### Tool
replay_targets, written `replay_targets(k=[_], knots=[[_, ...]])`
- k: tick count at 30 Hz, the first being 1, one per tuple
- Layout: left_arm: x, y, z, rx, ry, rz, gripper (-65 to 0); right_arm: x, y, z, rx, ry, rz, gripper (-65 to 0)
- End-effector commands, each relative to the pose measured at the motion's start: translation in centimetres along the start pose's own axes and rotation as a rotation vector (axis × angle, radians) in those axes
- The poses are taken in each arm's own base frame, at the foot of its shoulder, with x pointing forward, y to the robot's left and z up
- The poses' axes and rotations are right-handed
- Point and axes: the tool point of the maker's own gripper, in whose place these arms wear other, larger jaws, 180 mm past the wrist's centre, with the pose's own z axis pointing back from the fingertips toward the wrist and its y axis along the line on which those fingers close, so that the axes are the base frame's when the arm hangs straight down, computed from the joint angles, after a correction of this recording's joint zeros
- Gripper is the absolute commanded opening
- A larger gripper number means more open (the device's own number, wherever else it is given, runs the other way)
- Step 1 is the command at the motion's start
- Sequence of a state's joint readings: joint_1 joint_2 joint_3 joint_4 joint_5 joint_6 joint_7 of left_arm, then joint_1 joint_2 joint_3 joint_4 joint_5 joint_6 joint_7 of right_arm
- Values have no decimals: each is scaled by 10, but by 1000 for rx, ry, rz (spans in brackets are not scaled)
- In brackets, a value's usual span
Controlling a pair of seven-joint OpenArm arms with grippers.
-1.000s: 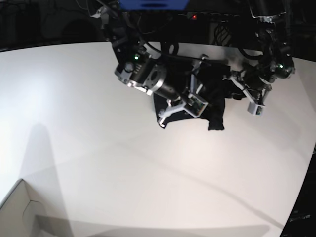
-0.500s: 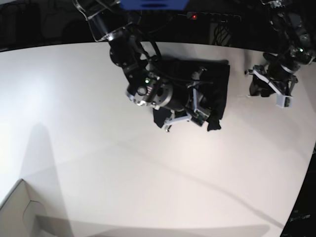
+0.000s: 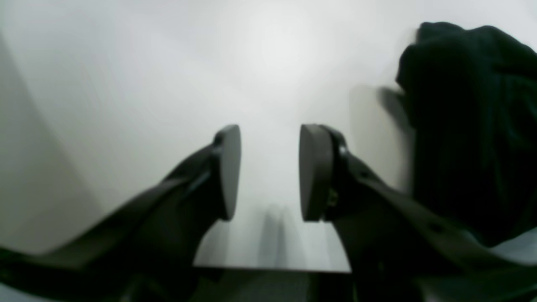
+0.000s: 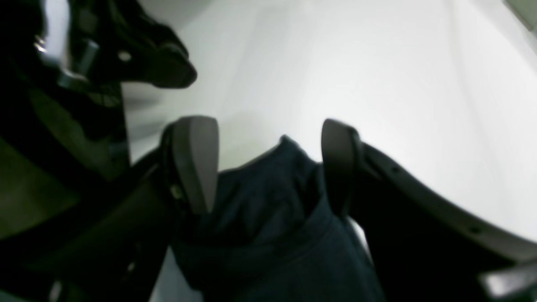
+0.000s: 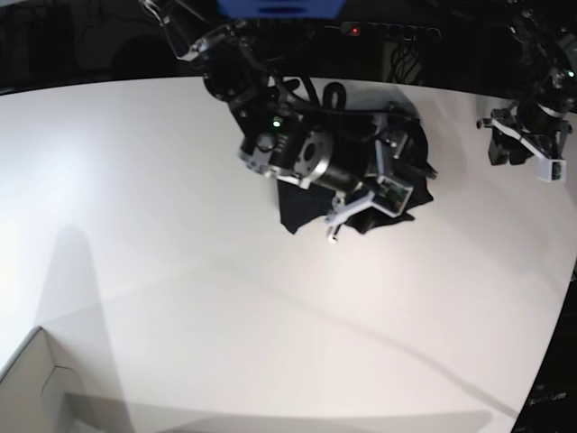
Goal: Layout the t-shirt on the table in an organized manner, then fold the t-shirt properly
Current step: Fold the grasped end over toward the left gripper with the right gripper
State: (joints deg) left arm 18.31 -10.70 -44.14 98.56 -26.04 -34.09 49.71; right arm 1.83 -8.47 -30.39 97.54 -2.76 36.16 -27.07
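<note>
Right end effector (image 4: pixel 268 165) spread astride bunched t-shirt (image 4: pixel 268 218), seemingly regripping; left end effector (image 3: pixel 268 172) beside t-shirt, parted, empty.

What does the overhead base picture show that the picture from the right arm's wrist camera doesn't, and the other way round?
Only the base view shows the whole layout: the plain black soft t-shirt bunched at the far side of the large white table, the left gripper off to the side away from it, and a pale cardboard box corner.

Only the right wrist view shows the right gripper up close, jaws spread with a fold of cloth between them.

Both show the shirt, the table and the right arm.
</note>
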Motion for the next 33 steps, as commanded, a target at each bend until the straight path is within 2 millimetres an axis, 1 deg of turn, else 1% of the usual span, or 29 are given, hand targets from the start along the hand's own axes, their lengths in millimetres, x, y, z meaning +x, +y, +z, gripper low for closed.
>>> replay_targets(k=[1, 6, 7, 10, 12, 13, 16, 19, 22, 24, 27, 28, 31, 33], knots=[[12, 6, 5, 8, -39, -12, -420, 16, -12, 7, -41, -58, -8, -256], [13, 15, 9, 33, -46, -2, -420, -16, -54, 38, -198, -14, -110, -257], [13, 17, 10, 39, -48, 0, -420, -23, -58, 43, -218, -3, -126, -257], [13, 20, 12, 49, -51, 5, -419, -43, -64, 55, -247, 39, -145, -256], [15, 22, 13, 52, -53, 1, -419, -52, -65, 58, -244, 63, -140, -254], [17, 24, 14, 57, -54, -5, -419, -59, -64, 57, -239, 81, -144, -254], [19, 25, 15, 61, -60, -10, -419, -70, -67, 59, -241, 108, -150, -254], [18, 26, 15, 62, -55, -11, -419, -84, -67, 61, -235, 142, -156, -257], [16, 27, 16, 63, -50, -10, -419, -107, -64, 57, -222, 187, -197, -258], [11, 27, 18, 65, -36, -14, -419, -125, -72, 62, -261, 221, -246, -258], [10, 27, 19, 66, -35, -18, -419, -145, -90, 74, -344, 252, -305, -258], [8, 27, 20, 66, -31, -16, -419, -147, -96, 76, -361, 256, -310, -258], [7, 27, 20, 66, -29, -12, -419, -161, -110, 93, -408, 273, -317, -258], [6, 27, 19, 66, -29, -11, -419, -161, -115, 98, -424, 265, -319, -258]])
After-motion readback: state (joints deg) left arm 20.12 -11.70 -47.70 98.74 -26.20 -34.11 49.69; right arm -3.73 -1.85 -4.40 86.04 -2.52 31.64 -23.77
